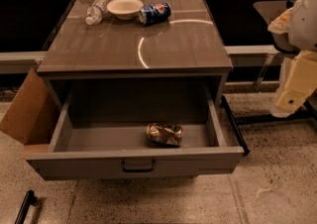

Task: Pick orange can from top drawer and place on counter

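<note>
At the far edge of the table: bottle, bowl, blue can. Below its front edge, the open drawer holds the orange can on its side, long axis left-right. Beyond the right edge hangs the pincer; its grip I cannot tell.

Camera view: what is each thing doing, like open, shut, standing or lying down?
top drawer: pulled open.
orange can: crumpled, lying inside the top drawer.
blue soda can: lying sideways on the counter.
water bottle: lying on the counter.
bowl: upright on the counter.
hand: at the right edge, away from the top drawer.
</note>
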You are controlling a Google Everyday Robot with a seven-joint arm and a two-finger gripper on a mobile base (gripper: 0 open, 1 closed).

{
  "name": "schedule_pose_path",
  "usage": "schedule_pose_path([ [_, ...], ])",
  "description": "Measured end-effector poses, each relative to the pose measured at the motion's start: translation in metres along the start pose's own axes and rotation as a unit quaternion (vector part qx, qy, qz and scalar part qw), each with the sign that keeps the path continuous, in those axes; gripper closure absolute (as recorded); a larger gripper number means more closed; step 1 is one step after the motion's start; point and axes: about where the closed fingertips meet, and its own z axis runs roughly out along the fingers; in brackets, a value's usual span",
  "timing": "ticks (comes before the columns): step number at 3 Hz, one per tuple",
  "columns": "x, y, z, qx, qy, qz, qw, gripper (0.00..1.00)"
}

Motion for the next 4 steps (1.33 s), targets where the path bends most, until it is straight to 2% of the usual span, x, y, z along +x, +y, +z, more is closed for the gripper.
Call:
schedule_pose_path([
  [1, 0.0, 0.0, 0.0, 0.0, 0.0, 0.0, 1.0, 0.0],
  [2, -0.016, 0.004, 0.021, -0.009, -0.037, -0.016, 0.9992, 0.0],
  [3, -0.046, 0.016, 0.068, -0.041, -0.1, -0.037, 0.9934, 0.0],
  [4, -0.072, 0.032, 0.113, -0.083, -0.15, -0.046, 0.9841, 0.0],
])
